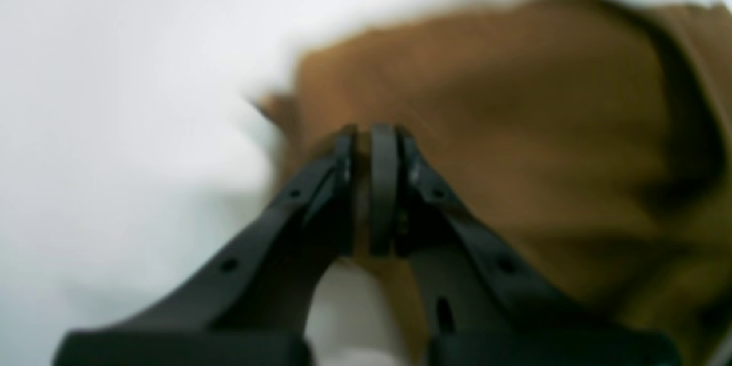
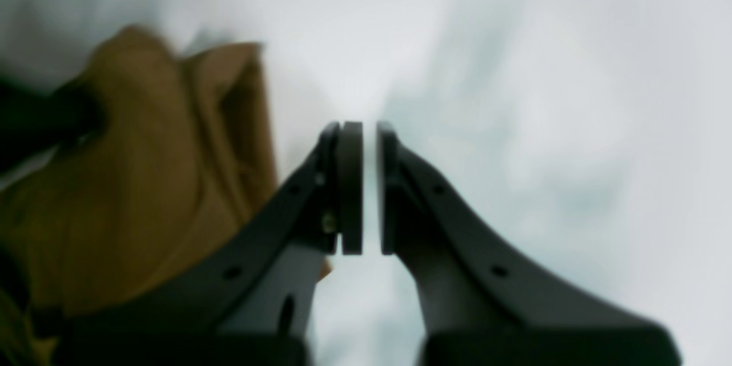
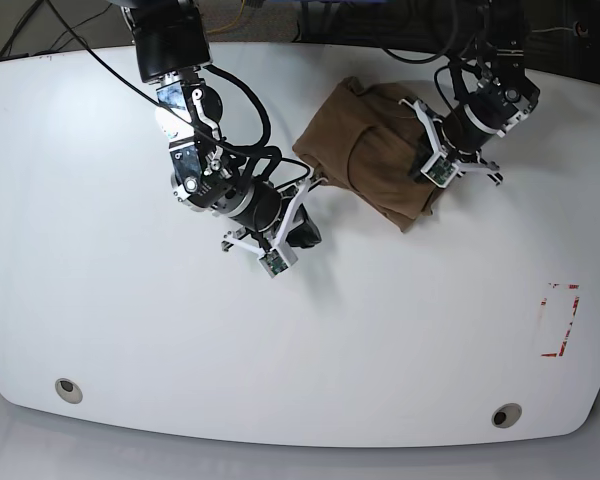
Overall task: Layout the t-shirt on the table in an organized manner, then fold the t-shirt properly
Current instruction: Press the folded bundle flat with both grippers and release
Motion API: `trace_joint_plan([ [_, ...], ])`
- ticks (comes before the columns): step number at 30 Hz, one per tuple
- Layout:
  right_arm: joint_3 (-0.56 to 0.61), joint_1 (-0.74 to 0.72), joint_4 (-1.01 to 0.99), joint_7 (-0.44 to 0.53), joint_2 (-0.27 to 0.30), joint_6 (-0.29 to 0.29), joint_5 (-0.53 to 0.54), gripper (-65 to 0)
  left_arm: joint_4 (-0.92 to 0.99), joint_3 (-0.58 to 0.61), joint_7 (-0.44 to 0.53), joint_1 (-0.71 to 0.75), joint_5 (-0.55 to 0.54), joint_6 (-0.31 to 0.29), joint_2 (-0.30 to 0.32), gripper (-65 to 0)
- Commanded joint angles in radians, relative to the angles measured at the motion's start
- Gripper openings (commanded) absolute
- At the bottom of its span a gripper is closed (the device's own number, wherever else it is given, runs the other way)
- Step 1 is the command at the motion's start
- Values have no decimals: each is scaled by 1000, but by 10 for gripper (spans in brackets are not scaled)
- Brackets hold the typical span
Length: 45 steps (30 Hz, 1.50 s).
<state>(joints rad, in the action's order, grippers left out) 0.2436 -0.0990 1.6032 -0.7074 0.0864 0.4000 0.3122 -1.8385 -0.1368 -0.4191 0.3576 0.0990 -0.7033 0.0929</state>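
Observation:
The tan-brown t-shirt (image 3: 365, 150) lies bunched in a wrinkled heap at the back of the white table (image 3: 130, 330), right of centre. My left gripper (image 3: 423, 160) is above the heap's right side. In the left wrist view this gripper (image 1: 372, 131) is shut, with the t-shirt (image 1: 514, 97) blurred beyond its pads. My right gripper (image 3: 312, 190) sits at the heap's left edge. The right wrist view is blurred: the right gripper (image 2: 369, 128) has its pads almost together over bare table with nothing between them, and the t-shirt (image 2: 143, 183) lies to its left.
Two round grey holes (image 3: 67, 388) (image 3: 505, 414) sit near the table's front edge. A red dashed rectangle mark (image 3: 560, 320) is at the right. Black cables run from both arms across the back edge.

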Motion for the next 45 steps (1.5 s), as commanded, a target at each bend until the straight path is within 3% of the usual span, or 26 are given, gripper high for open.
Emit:
trace_joint_plan([
  [1,4,-14,-27,44,-7,12,17,-620,-16,-2,30,16,-15,5,0,-628],
  [11,4,57,-83,102,-7,12,17,-620,-7,-4,30,36,-14,5,6,-628],
  [17,4,123,-57,102,-7,12,17,-620,53,13,30,27,-14,5,54,-628],
  [26,4,241,44,101,0,10,17,-620,168,59,32,-79,-14,5,127,-628],
  [45,43,336,170,93,72,3,17,-620,240,61,32,-309,-15,5,132,-628],
])
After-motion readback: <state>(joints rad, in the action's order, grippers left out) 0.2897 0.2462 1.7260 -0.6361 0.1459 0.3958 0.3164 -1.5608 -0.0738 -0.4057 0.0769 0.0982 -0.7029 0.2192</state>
